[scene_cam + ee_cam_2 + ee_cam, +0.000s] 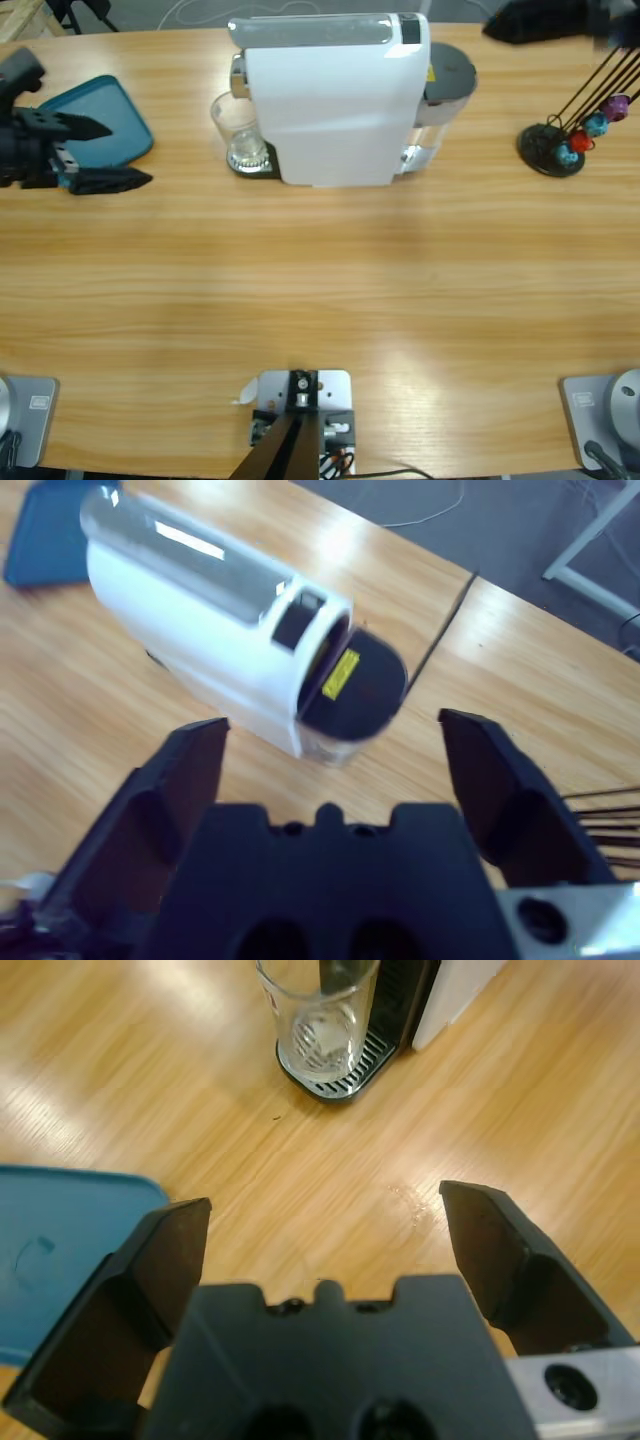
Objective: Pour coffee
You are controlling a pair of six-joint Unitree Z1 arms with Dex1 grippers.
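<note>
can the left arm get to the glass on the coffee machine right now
Probably yes. The left gripper, jaws open, faces the glass on the drip tray across bare table. The machine stands close behind the glass.

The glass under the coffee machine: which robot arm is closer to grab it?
Probably the left. Its open end effector points toward the glass nearby; the right end effector hovers to the right of the coffee machine.

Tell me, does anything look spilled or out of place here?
Only one small thing: a faint wet-looking smear on the wooden table, apart from the clear drinking glass, which stands upright on the white coffee machine's black drip tray.
</note>
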